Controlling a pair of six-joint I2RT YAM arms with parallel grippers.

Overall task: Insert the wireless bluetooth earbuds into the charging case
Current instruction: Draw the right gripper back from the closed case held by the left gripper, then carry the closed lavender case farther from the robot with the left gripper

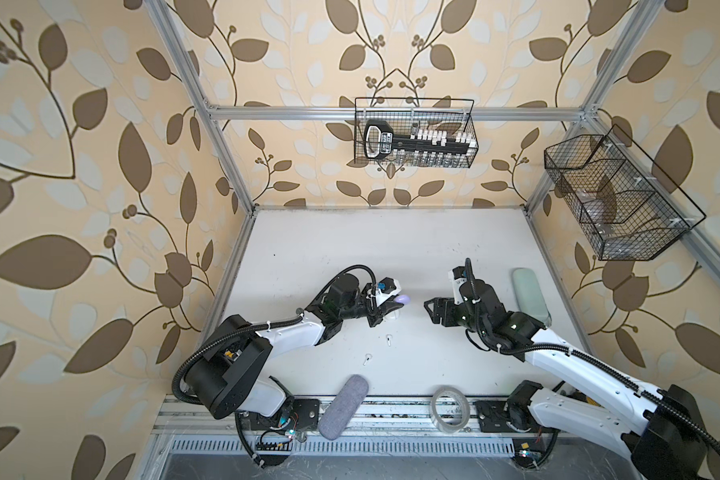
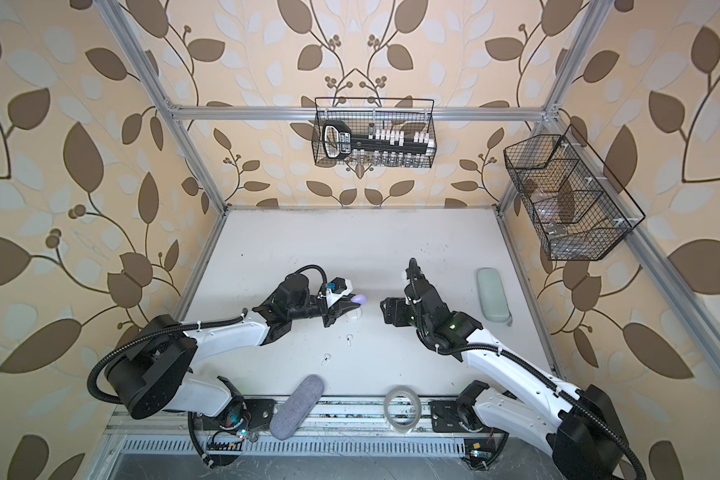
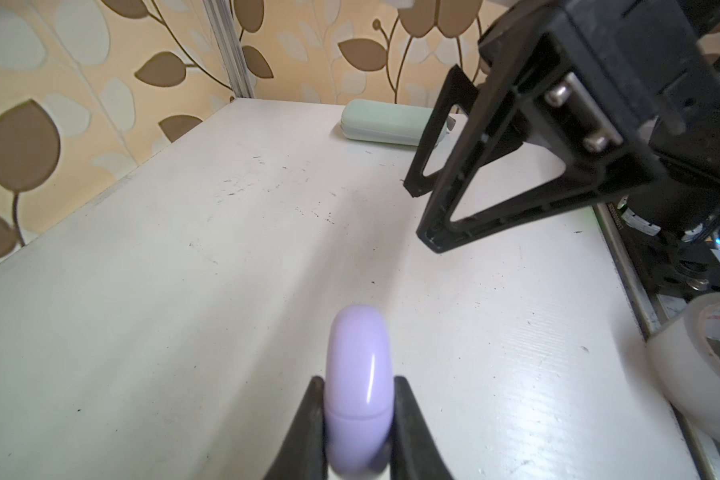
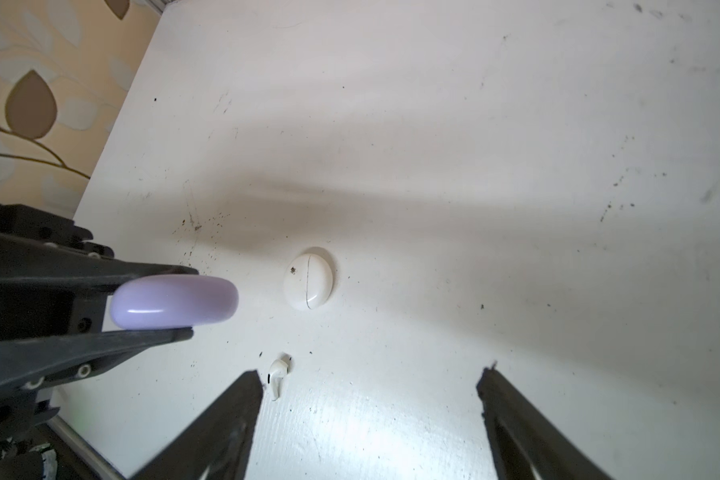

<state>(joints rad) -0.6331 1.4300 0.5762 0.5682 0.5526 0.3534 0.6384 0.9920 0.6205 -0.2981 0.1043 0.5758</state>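
My left gripper (image 1: 400, 301) (image 3: 358, 386) is shut on a closed lilac charging case (image 1: 404, 298) (image 3: 358, 365) (image 4: 175, 301), held on edge above the table. A closed white charging case (image 1: 393, 314) (image 4: 308, 278) lies on the table just below it. Two white earbuds (image 1: 389, 340) (image 1: 366, 359) lie loose nearer the front; one earbud (image 4: 277, 372) shows beside a finger in the right wrist view. My right gripper (image 1: 429, 309) (image 4: 371, 382) faces the lilac case from the right, a short gap away. It stands open and holds nothing.
A mint glasses case (image 1: 528, 293) (image 3: 385, 122) lies at the table's right edge. A grey fabric case (image 1: 344, 405) and a clear tape roll (image 1: 449, 409) sit on the front rail. Two wire baskets (image 1: 416, 133) (image 1: 616, 199) hang on the frame behind.
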